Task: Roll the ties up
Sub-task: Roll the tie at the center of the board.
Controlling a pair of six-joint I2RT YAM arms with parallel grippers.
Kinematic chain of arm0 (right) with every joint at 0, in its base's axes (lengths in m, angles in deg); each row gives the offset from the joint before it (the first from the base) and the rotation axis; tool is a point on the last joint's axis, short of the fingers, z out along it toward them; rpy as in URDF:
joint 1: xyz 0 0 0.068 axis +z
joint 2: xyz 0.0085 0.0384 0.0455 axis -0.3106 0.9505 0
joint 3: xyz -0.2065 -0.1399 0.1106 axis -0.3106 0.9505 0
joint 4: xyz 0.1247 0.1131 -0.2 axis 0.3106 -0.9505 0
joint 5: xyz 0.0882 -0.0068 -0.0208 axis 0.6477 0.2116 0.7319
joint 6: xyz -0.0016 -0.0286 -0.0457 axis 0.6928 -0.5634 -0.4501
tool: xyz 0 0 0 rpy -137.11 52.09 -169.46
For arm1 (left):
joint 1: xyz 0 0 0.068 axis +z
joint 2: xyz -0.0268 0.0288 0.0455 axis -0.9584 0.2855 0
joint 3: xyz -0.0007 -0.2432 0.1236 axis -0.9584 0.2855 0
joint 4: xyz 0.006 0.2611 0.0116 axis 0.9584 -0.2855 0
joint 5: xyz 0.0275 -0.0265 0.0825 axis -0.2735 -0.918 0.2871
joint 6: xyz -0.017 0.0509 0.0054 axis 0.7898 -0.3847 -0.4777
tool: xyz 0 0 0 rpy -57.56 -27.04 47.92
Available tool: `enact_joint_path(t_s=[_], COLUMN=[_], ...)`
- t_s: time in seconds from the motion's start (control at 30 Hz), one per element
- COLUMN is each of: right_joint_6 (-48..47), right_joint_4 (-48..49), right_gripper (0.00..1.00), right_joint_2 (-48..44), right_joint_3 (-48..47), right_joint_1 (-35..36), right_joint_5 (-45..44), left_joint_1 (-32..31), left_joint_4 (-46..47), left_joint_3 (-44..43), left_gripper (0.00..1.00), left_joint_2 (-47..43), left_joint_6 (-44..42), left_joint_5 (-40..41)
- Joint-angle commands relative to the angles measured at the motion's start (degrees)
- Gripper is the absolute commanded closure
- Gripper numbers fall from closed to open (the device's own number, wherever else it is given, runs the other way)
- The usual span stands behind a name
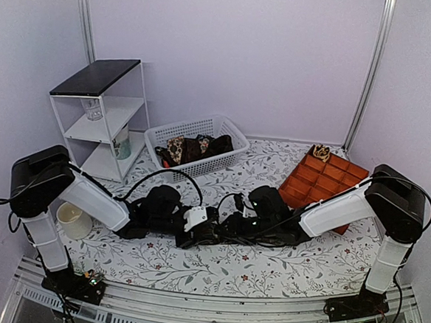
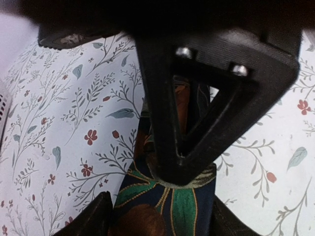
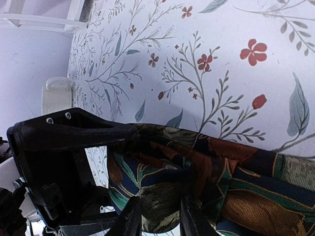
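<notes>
At the left edge we see a white shelf unit with a black top (image 1: 101,98), and nearer us a cream round cup (image 1: 73,220) just beside the left arm. A white plastic lattice basket (image 1: 222,125) holds patterned ties (image 1: 194,147), with a strip of floral-print worktop (image 1: 267,265) between it and the arms. At mid-worktop lies a navy, green and rust patterned fabric necktie (image 2: 172,204). The left fingers (image 2: 96,219) stand apart, flanking its edges, while the right fingers (image 3: 130,219) pinch its bunched fabric. An orange compartment tray (image 1: 333,177) sits just behind the right forearm.
</notes>
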Motion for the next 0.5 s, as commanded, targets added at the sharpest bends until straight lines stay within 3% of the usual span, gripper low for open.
enact_joint_path(t_s=[0.0,0.27,0.47], right_joint_6=[0.5,1.1,1.0], right_joint_4=[1.1,1.0,0.6], right_gripper=[0.72,0.72,0.73], right_joint_2=[2.0,3.5,3.9], right_joint_3=[0.5,-1.3,-2.7], right_joint_1=[-0.3,-0.5,-0.7], right_joint_5=[0.5,0.5,0.5], left_joint_1=[-1.1,-1.7,-2.9], left_joint_4=[4.3,6.4,2.2], left_joint_3=[1.5,2.1,2.8], left_gripper=[0.39,0.4,0.28], left_joint_2=[-0.8,-1.1,-5.8], left_joint_6=[0.4,0.1,0.7], left_joint_5=[3.0,5.3,4.8])
